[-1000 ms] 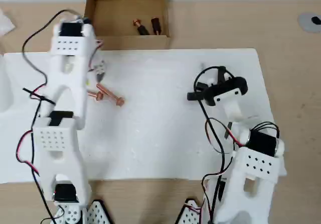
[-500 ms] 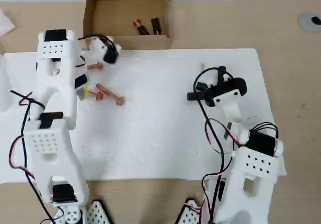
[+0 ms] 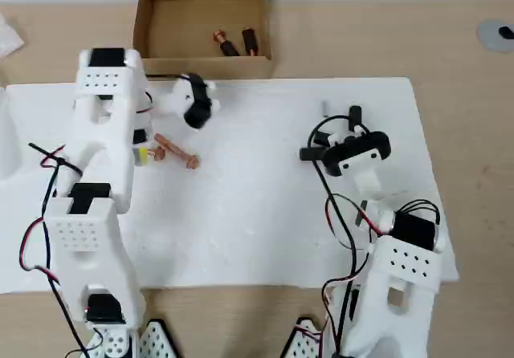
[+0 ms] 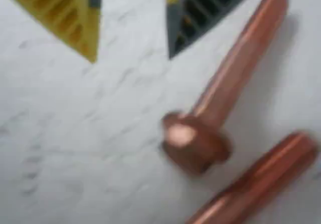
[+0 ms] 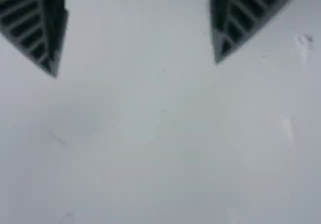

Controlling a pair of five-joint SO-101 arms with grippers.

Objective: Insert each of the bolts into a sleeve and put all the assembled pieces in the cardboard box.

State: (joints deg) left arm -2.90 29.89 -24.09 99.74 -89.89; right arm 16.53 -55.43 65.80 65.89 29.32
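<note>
Two copper bolts lie on the white foam sheet [image 3: 265,213]: one bolt [image 3: 178,152] stretches slantwise, and a second bolt [image 3: 157,154] shows its head just beside it. In the left wrist view the nearer bolt [image 4: 220,93] lies with its head up close, and the other bolt [image 4: 256,184] runs alongside. My left gripper [image 4: 131,57] is open just over the foam, right next to the bolt's shaft; from above this gripper [image 3: 143,154] is at the bolts' left end. My right gripper [image 5: 135,67] is open over bare foam, and seen from above it [image 3: 317,145] is right of centre.
The cardboard box [image 3: 146,21] stands at the far edge, behind the foam, with two dark-sleeved copper pieces [image 3: 234,42] inside. The left arm's wrist motor [image 3: 195,103] juts out above the bolts. Wires loop around both arms. Wooden table surrounds the foam.
The left arm has swung from in front of the box down towards the bolts, its wrist turning to the right. The right arm has barely shifted.
</note>
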